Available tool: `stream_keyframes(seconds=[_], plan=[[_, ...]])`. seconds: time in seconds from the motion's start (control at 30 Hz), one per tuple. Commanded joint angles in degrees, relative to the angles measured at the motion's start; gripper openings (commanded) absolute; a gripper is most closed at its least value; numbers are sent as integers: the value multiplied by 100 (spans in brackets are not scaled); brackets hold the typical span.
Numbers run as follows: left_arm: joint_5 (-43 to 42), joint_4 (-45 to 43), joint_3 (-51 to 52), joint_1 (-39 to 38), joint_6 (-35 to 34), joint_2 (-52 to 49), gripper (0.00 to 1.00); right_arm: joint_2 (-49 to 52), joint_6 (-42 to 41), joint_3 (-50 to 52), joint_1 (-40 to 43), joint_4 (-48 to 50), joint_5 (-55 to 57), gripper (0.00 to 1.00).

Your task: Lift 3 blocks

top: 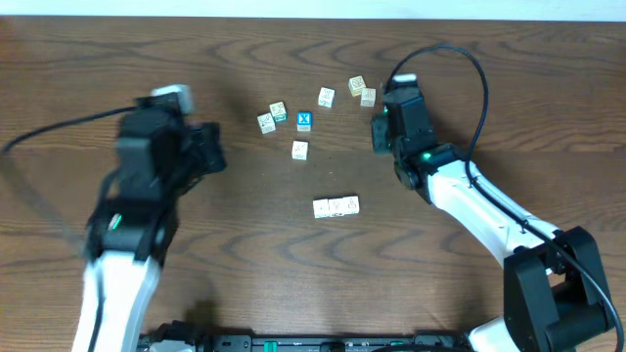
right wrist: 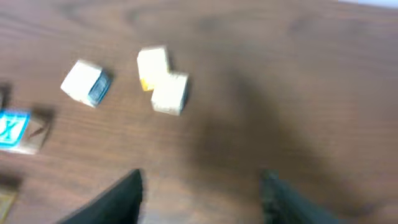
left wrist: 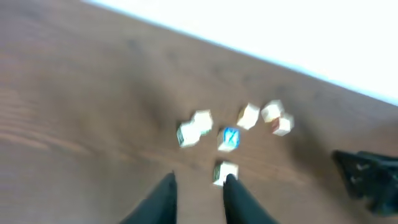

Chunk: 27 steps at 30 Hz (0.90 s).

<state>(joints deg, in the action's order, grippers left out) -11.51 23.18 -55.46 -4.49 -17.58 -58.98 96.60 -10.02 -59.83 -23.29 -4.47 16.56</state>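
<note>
Three cream-white blocks [top: 335,206] lie side by side in a short row on the table, touching each other, seen only in the overhead view. Neither gripper is at them. My left gripper [top: 211,149] hovers well to their upper left; in its wrist view the left gripper [left wrist: 200,177] is open with nothing between its fingers. My right gripper [top: 378,134] is up and to the right of the row; in its wrist view the right gripper [right wrist: 202,175] is wide open over bare wood.
Loose cubes lie scattered behind the row: a blue cube with a white X [top: 304,121], one cream cube [top: 299,150] just past my left fingertips [left wrist: 225,172], a pair [top: 271,116], and others near my right gripper [right wrist: 170,93]. The table's far edge [left wrist: 311,56] is close behind.
</note>
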Motion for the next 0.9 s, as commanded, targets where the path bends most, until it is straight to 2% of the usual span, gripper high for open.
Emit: stream_keyframes(seconds=[0.0, 0.03, 0.07, 0.1, 0.2, 0.37, 0.87], plan=[[83, 122, -133, 146, 153, 931, 37, 17, 684, -94, 59, 393, 702, 73], [146, 168, -133, 168, 151, 1207, 43, 17, 758, -92, 59, 546, 789, 81], [247, 212, -133, 170, 151, 1421, 50, 17, 765, -92, 59, 664, 874, 98], [380, 256, -133, 170, 151, 1639, 53, 17, 765, -92, 59, 776, 940, 99], [789, 450, -133, 170, 151, 2253, 64, 17, 765, -92, 61, 1062, 1038, 99], [949, 765, -133, 170, 151, 2848, 72, 17, 754, -90, 59, 1091, 1036, 99], [940, 1134, -129, 168, 144, 3016, 73, 17, 752, -85, 33, 87, 1014, 99]])
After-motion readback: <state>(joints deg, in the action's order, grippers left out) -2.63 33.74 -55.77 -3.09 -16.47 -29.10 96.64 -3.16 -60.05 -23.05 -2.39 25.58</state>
